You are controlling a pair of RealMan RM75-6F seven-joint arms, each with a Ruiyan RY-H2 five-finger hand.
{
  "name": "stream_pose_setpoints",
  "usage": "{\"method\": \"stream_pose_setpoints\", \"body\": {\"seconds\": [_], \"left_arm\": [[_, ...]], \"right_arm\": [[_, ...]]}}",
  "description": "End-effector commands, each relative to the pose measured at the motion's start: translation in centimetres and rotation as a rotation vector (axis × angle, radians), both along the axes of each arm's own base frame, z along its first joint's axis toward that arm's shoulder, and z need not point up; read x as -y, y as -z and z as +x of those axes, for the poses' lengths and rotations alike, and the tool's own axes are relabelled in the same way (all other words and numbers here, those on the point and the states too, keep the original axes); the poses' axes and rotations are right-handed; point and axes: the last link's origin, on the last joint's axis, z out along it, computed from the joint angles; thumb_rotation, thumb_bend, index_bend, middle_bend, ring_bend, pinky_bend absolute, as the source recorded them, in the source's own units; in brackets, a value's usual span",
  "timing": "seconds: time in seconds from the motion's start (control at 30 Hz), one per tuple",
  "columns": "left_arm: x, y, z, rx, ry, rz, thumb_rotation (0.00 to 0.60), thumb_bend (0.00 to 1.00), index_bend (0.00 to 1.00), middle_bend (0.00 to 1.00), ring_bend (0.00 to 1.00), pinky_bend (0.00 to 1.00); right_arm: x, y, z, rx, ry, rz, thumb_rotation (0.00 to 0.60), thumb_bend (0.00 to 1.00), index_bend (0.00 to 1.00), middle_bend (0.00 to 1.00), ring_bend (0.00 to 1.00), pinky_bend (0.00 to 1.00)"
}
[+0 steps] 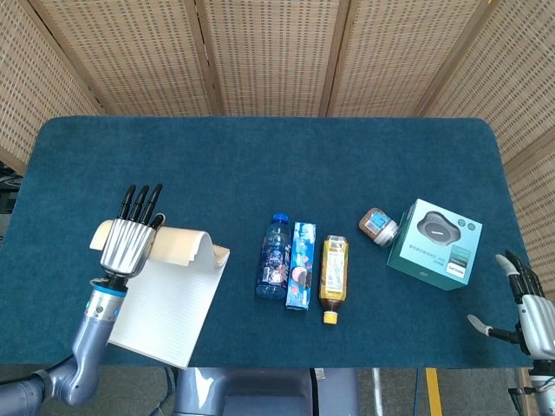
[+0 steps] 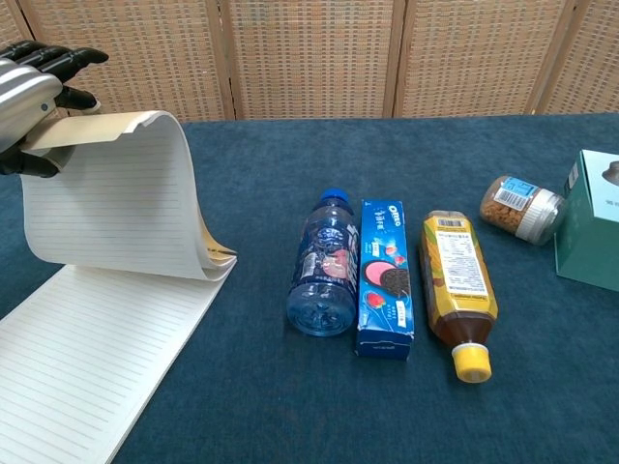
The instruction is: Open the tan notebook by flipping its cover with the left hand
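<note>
Left hand (image 1: pixel 127 243): raised over the table's left part, dark fingers straight and pointing away from the robot, thumb pinching the lifted cover and sheets against them; in the chest view it shows at the top left corner (image 2: pixel 34 82).
Tan notebook (image 1: pixel 169 299): lies on the blue table (image 1: pixel 260 165) at front left, partly over the front edge; its cover and some lined sheets curl upward in an arch from the far edge, and a bare lined page faces up below.
Water bottle (image 1: pixel 275 256): lies on its side right of the notebook, blue cap away from the robot.
Oreo box (image 1: pixel 302 264): just beside the bottle, parallel to it.
Yellow bottle (image 1: pixel 333 277): just right of the box, yellow cap toward the robot.
Small jar (image 1: pixel 378 226): on its side, just beside the teal box.
Teal box (image 1: pixel 434 243): near the right edge.
Right hand (image 1: pixel 527 305): raised at the table's right front corner, fingers apart, nothing in it.
</note>
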Motion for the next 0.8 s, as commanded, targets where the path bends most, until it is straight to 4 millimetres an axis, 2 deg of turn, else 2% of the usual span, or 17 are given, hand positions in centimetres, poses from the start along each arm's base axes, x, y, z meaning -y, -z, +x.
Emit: {"method": "stream_pose_setpoints", "body": {"seconds": [0.03, 0.3, 0.8], "left_arm": [[-1.0, 0.1, 0.0, -0.014, -0.012, 0.009, 0.6, 0.67, 0.81, 0.0, 0.0, 0.0], [-3.7, -0.1, 0.1, -0.038, -0.016, 0.053, 0.6, 0.67, 0.81, 0.0, 0.0, 0.0], [-7.8, 0.4, 2.3, -0.099, 0.08, 0.082, 0.6, 0.65, 0.81, 0.0, 0.0, 0.0]], "right_arm": [[0.0, 0.0, 0.0, 0.002, 0.001, 0.0, 0.6, 0.05, 0.01, 0.0, 0.0, 0.0], [0.1, 0.0, 0.1, 0.004, 0.001, 0.0, 0.6, 0.05, 0.01, 0.0, 0.0, 0.0], [0.1, 0.0, 0.1, 0.017, 0.005, 0.001, 0.6, 0.05, 0.01, 0.0, 0.0, 0.0]]}}
